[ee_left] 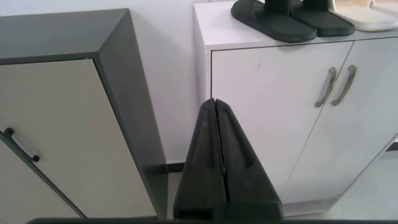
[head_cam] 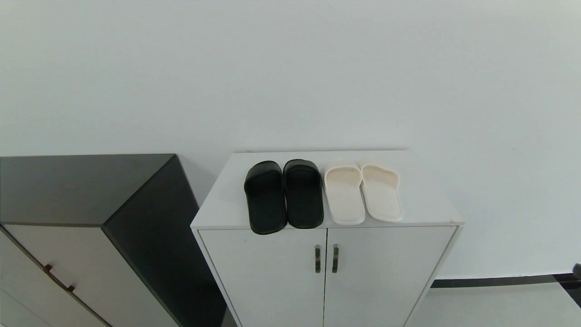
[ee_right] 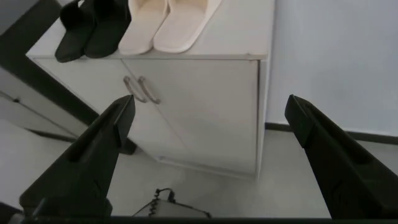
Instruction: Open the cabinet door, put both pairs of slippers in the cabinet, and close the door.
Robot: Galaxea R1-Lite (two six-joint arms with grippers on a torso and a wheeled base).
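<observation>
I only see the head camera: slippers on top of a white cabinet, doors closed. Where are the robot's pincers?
Observer: The left pincer is shut, in front of the white cabinet, not touching it.
Operator: And the other one?
Observer: The right pincer is wide open, facing the right door.
Operator: Is it holding the handle?
Observer: No, it is apart from that door's handle and holds nothing.

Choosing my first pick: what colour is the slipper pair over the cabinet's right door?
Plain cream slide slippers; clearest in the head view.
</observation>
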